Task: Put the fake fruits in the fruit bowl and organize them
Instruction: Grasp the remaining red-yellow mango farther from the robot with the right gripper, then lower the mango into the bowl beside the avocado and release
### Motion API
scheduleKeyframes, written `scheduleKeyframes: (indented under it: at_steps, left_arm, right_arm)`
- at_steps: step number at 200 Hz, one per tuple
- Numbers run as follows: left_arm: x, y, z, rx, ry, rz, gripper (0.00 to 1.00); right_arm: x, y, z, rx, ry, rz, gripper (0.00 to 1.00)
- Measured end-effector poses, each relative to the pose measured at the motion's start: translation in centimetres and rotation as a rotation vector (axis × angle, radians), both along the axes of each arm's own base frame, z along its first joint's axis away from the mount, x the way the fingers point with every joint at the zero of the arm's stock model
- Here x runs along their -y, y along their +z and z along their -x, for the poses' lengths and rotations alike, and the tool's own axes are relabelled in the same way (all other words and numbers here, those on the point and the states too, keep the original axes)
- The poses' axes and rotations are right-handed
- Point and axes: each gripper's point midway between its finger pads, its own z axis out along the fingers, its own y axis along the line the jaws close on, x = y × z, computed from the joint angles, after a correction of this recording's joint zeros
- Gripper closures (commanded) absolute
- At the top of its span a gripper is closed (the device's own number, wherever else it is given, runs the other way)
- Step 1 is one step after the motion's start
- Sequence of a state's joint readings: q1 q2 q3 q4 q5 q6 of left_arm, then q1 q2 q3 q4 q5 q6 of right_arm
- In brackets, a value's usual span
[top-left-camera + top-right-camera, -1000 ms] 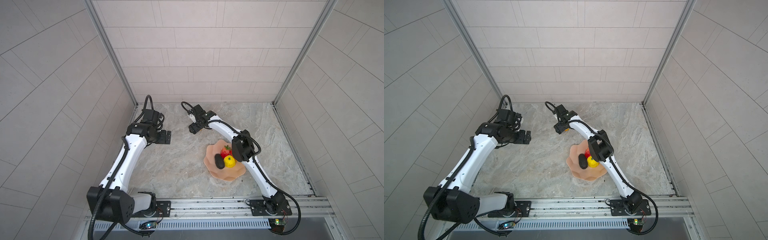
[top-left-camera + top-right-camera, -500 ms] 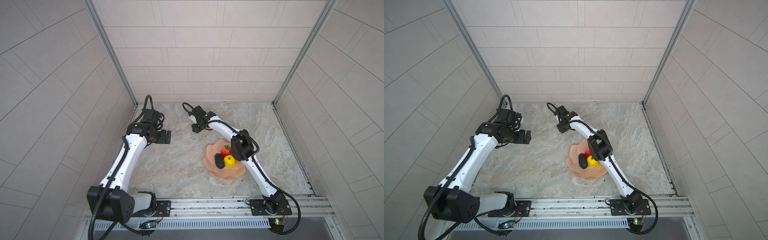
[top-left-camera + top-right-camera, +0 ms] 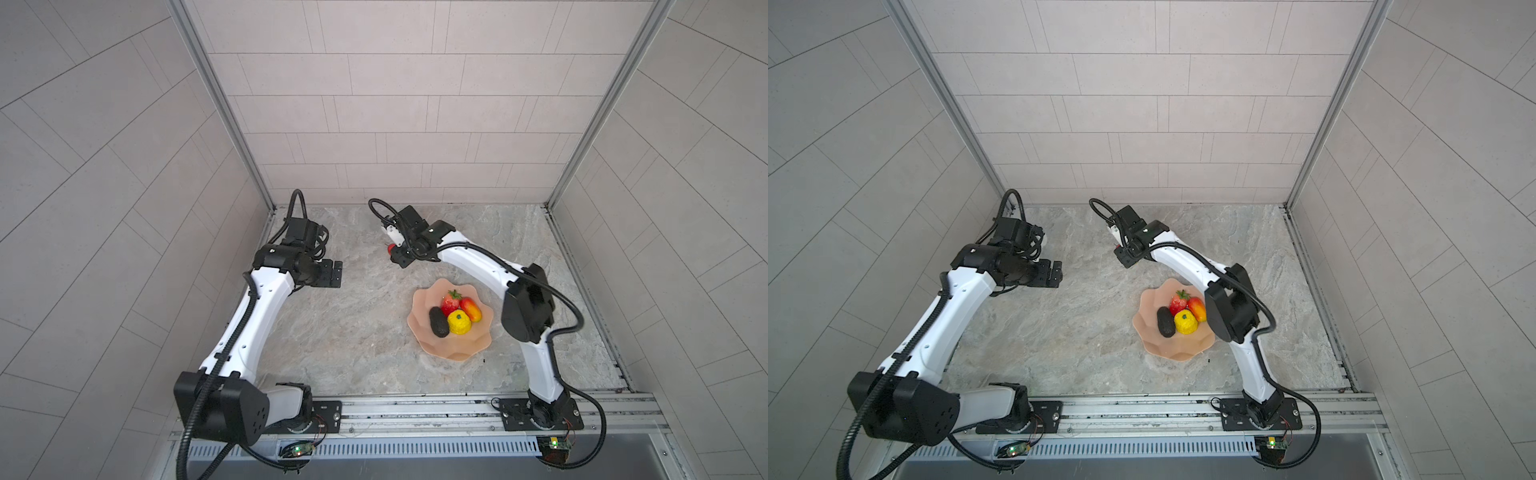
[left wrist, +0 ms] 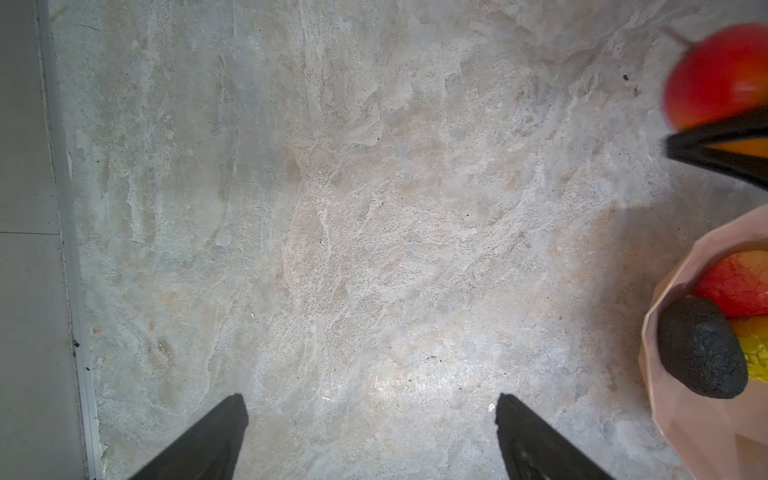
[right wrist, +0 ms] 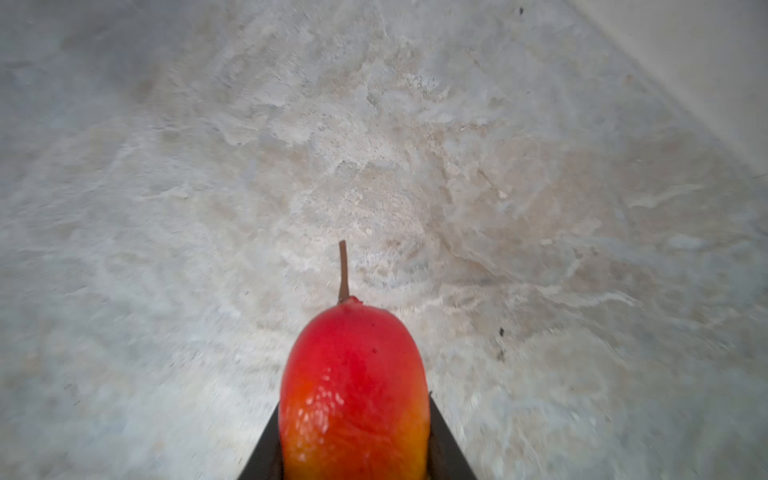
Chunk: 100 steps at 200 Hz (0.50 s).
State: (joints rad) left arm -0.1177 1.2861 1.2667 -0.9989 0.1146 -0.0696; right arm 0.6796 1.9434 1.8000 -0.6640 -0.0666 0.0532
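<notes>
Right gripper [image 5: 355, 449] clamped around last loose mango [image 5: 353, 386], stem pointing outward, far centre, beyond bowl [image 3: 457, 353]. Bowl right of centre: strawberry [image 3: 451, 301], second mango [image 3: 472, 309], yellow fruit [image 3: 458, 323], avocado [image 3: 439, 322] clustered; near side bare, likely drop spot. Left gripper [image 4: 370, 436] fingers spread, empty, hovering left, clear of path.

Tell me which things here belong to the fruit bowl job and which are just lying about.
Job: bowl; strawberry, mango, yellow fruit, avocado inside it; second mango, gripped by right gripper.
Just there: table, walls, rail; left gripper, open over bare table.
</notes>
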Motion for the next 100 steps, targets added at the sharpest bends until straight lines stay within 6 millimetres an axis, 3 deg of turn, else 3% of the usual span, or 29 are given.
scheduleKeyframes:
  at_steps: [16, 35, 62, 100]
  left_arm:
    - [0.0, 0.1, 0.0, 0.004, -0.001, 0.002, 0.0]
    - [0.0, 0.2, 0.1, 0.007, -0.001, 0.003, 0.0]
    - [0.0, 0.2, 0.1, 0.007, -0.001, 0.002, 0.0]
    - [0.0, 0.2, 0.1, 0.007, -0.001, 0.002, 0.0]
  right_arm:
    - [1.9, 2.7, 2.5, 0.04, -0.024, -0.05, 1.0]
    - [4.1, 3.8, 5.2, 0.063, -0.062, -0.081, 1.0]
    - [6.7, 2.1, 9.0, 0.033, -0.112, -0.073, 1.0]
    - [8.1, -1.0, 13.8, -0.015, -0.15, -0.061, 1.0]
